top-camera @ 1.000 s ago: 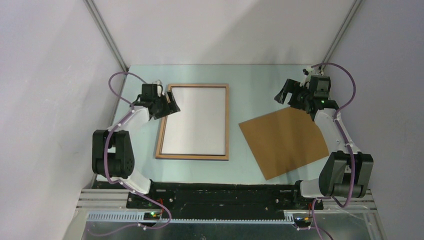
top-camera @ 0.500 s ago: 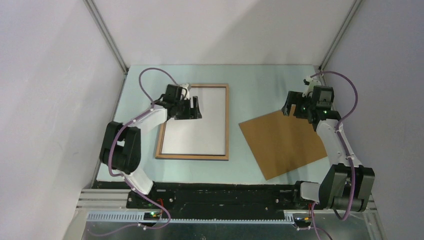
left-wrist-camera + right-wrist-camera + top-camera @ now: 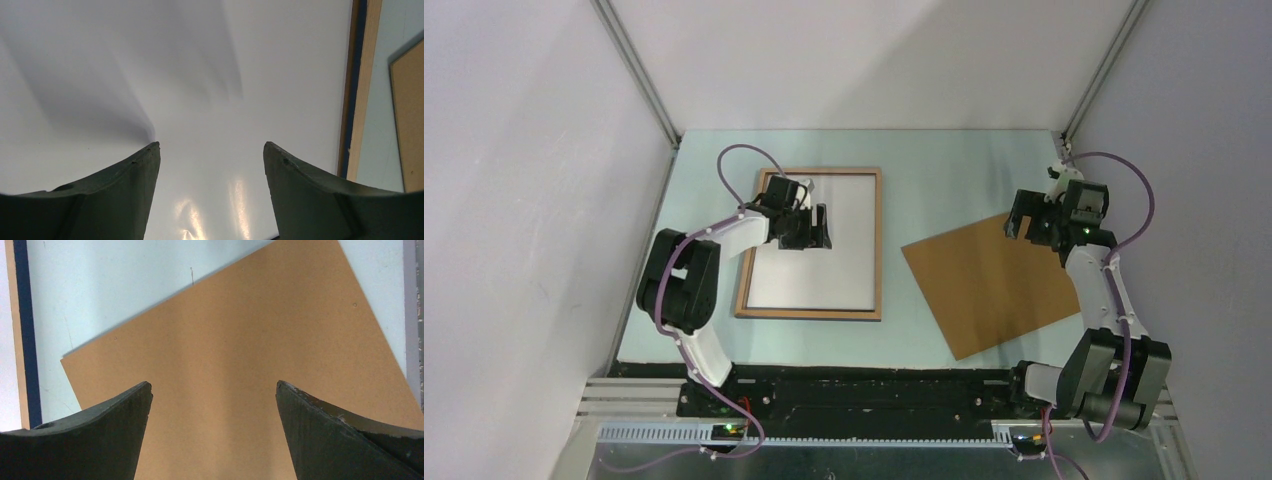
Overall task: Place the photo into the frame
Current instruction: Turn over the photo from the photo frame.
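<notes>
Photo (image 3: pixel 200 75) white-side-up inside frame (image 3: pixel 361 100), beneath spread left fingers (image 3: pixel 100 200), right fingers (image 3: pixel 75 440) spread over backing board (image 3: pixel 240 365)

The photo (image 3: pixel 200 75) shows a smooth white paper back with a soft sheen that catches patches of glare. The frame (image 3: pixel 365 100) has a light, matt wooden border, painted dark blue along its inner edge. The backing board (image 3: pixel 250 365) looks like matt brown fibreboard, faintly speckled. The worktop (image 3: pixel 125 290) is pale, smooth and matt.
</notes>
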{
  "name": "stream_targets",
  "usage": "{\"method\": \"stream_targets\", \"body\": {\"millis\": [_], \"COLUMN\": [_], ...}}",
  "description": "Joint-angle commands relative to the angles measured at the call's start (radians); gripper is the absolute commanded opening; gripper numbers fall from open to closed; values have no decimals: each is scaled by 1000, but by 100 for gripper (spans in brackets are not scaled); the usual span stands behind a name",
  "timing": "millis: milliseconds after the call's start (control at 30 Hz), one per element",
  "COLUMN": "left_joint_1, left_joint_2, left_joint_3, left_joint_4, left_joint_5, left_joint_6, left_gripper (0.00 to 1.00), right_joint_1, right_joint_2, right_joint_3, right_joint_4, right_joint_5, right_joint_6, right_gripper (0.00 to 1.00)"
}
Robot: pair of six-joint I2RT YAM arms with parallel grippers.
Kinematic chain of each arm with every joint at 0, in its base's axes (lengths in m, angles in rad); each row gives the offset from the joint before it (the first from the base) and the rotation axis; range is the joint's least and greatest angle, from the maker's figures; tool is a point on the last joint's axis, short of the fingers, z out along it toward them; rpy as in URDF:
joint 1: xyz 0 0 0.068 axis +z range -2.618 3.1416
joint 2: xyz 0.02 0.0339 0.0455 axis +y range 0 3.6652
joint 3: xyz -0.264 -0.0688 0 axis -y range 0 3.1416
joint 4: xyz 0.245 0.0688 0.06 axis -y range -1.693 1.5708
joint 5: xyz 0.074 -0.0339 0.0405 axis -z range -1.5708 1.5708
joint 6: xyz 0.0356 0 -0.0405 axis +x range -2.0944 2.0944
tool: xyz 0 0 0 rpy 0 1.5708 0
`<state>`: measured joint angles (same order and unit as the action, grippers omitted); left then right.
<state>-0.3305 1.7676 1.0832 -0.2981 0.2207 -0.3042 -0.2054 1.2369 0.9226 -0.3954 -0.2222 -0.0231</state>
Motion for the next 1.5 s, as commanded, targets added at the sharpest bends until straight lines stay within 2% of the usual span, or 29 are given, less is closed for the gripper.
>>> {"method": "stream_targets", "body": {"millis": [0, 1033, 1267, 1467], "left_joint_1": [-1, 31, 31, 29], "left_joint_2": [5, 0, -60, -152], "left_joint_3": [20, 1, 4, 6], "left_joint_4": [21, 22, 21, 22], "left_joint_5": [-13, -10, 13, 19], "left_joint_6": [26, 19, 14, 24], "left_gripper": [80, 79, 81, 83], "right_joint_1": [-12, -43, -57, -129], "right_joint_2": [-13, -5, -3, 15], "right_joint_3": [-2, -2, -2, -2], "right_joint_4": [5, -6, -12, -47], "right_joint_5": [-22, -56, -20, 4], "right_joint_6": [-15, -9, -36, -83], "right_gripper": [98, 96, 96, 97]}}
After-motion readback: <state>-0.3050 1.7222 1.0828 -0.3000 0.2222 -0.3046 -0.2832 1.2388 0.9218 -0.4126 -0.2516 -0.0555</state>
